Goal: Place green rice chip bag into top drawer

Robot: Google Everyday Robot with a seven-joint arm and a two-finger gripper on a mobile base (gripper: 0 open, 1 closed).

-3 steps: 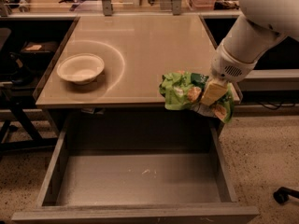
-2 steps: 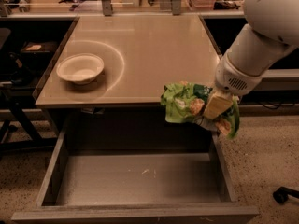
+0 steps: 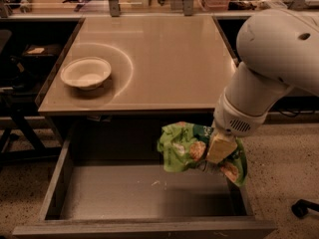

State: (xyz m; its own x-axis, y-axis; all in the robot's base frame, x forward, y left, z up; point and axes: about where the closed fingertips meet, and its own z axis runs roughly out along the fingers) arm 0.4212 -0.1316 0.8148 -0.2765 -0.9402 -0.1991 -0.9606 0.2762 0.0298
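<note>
Claw [image 3: 219, 151] hangs at the end of the big white arm [image 3: 271, 54], which comes in from the upper right, and sits just below and in front of the worktop [image 3: 169, 59] front edge, near its right corner. It is pinching the green rice chip bag [image 3: 182, 146]: one tan finger presses down across the bag's right-centre part, w/ the crinkled foil bunched around it. Bag is off any surface, held in the air over the right rear part of the open top drawer [image 3: 124, 198], not touching the drawer floor as far as can be seen. Its long axis runs approx left-right, tilted a bit down toward the right; the wider bright-green end sticks out left of the claw, the narrower end droops past it at lower right, above the drawer's right wall. Printed chip pics face the camera. Drawer is pulled out toward the camera, grey scuffed floor w/ a few small pale specks near the middle. White bowl [image 3: 85, 72] sits upright on the worktop's left side, well apart from bag and claw.
</note>
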